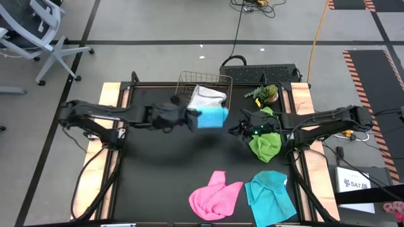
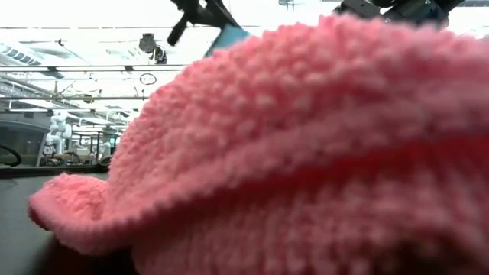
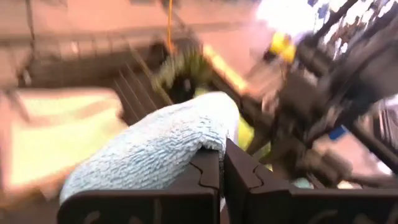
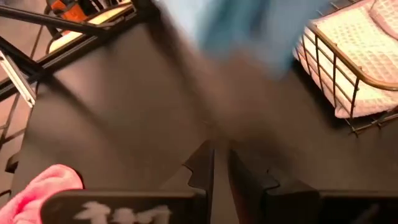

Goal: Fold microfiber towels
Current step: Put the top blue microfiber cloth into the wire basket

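Left gripper point(image 1: 192, 118): you're pinching a blue towel point(image 1: 212, 116) beside the basket point(image 1: 208, 81).
Right gripper point(image 1: 243, 129): you're keeping fingers slightly apart, beside the green towel point(image 1: 265, 144).
Basket: it's holding the white towel point(image 1: 206, 96).
Front: pink towel point(image 1: 216, 195), second blue towel point(image 1: 270, 194).

Nubby pink towel point(image 2: 321, 153), matt black table point(image 1: 158, 176)
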You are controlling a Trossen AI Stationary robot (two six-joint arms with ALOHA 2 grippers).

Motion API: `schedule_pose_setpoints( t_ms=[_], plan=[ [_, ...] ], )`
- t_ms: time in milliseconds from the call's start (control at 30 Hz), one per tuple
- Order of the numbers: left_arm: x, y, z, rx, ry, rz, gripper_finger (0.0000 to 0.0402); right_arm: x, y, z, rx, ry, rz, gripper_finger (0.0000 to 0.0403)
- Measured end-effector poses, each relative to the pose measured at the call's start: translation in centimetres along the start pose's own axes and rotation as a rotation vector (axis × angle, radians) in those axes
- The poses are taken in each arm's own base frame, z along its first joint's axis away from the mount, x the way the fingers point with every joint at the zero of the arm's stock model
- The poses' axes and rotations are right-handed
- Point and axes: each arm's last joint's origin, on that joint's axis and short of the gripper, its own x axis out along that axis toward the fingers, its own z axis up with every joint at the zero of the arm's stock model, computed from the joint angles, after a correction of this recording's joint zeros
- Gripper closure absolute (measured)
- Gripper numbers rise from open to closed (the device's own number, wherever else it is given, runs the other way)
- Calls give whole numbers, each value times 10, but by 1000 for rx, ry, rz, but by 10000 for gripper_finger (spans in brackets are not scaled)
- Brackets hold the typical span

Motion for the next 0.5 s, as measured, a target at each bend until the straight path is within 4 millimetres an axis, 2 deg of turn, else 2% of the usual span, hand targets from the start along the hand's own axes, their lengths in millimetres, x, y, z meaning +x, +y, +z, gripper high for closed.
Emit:
schedule_pose_setpoints(
  t_ms=[100,200,500],
  plan=[
    [-14,7,20,28,-92,15,401,0,0,0,6,-2,1,369],
    [-16,17,33,46,-130,51,401,0,0,0,11,-3,1,369],
    [4,50,52,54,-76,61,401,0,0,1,43,-9,5,369]
  ],
)
